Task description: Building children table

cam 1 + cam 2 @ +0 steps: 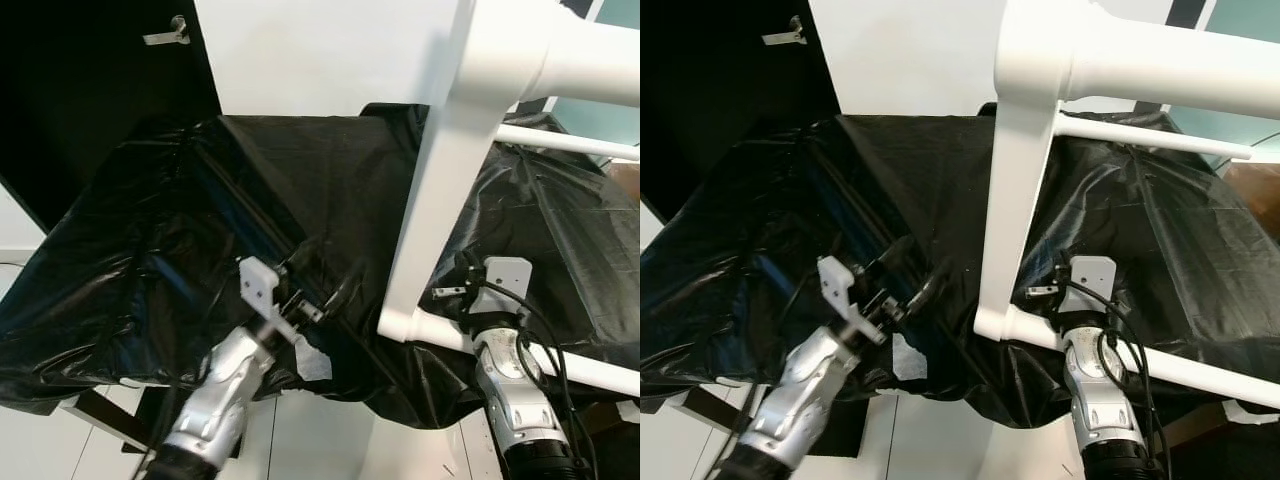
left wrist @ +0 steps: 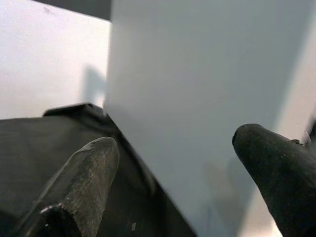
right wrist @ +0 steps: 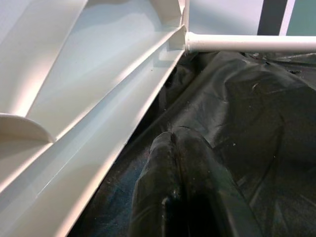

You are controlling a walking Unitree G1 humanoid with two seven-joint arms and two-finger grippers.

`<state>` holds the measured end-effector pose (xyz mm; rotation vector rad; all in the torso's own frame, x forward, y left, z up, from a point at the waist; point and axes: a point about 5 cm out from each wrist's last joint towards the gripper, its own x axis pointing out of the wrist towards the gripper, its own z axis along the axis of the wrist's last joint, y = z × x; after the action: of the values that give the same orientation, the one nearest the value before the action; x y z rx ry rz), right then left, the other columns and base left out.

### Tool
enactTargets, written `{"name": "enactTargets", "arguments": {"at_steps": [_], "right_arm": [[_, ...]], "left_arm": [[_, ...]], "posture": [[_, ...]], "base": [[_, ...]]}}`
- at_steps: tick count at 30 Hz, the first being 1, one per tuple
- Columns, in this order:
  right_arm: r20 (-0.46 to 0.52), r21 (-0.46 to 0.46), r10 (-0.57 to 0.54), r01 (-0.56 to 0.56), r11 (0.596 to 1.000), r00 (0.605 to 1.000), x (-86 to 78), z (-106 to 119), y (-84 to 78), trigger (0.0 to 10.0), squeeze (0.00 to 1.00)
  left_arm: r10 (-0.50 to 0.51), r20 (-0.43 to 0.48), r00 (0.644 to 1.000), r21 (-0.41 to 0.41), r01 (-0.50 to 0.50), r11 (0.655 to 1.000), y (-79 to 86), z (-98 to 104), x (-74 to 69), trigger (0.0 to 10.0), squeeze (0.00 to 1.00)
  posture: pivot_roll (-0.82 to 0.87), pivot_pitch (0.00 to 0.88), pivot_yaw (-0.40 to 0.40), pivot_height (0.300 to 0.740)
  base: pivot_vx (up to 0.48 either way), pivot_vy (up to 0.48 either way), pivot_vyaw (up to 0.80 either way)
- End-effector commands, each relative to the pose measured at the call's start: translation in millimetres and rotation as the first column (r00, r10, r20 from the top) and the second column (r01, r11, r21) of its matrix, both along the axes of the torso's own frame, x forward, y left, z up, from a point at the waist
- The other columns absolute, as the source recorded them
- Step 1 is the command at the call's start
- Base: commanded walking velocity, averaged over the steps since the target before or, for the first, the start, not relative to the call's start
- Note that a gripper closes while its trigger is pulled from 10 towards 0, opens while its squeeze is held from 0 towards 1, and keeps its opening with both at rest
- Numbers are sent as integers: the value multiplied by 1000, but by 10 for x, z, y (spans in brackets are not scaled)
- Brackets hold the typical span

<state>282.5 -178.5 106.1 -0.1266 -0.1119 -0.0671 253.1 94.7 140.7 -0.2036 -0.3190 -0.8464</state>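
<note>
White table frame: stands on black sheet, between both arms. Left gripper: fingers spread, frame just ahead. Right gripper: fingers pressed together, beside frame's underside. Sheet drapes a raised surface; white wall behind; white floor at the near edge.

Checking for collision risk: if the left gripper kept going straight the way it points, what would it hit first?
Probably the white table frame. The left gripper, fingers apart, has that white surface straight ahead in its wrist view, with black plastic sheet below; depth is unclear.
</note>
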Motion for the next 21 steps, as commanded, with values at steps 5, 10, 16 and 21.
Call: {"name": "enactTargets", "arguments": {"at_steps": [5,10,16,21], "right_arm": [[-115,-33,24,-28,999,993,63,-211,49,10000,0],[-112,-33,40,-44,998,993,160,-177,112,10000,0],[-138,-36,68,-73,997,988,122,-259,182,10000,0],[-141,-38,72,-78,996,987,122,-273,195,10000,0]], "left_arm": [[-296,55,954,49,293,955,-60,46,-189,10000,20],[-338,62,939,61,335,940,-71,79,-217,10000,20],[-392,71,917,51,389,920,-110,181,-249,10000,47],[-413,83,907,48,410,911,-127,253,-253,10000,43]], "posture": [[-50,33,20,740],[-44,34,16,740],[-39,35,12,740],[-45,35,13,740]], "base": [[0,0,0],[0,0,0],[0,0,0],[0,0,0]]}}
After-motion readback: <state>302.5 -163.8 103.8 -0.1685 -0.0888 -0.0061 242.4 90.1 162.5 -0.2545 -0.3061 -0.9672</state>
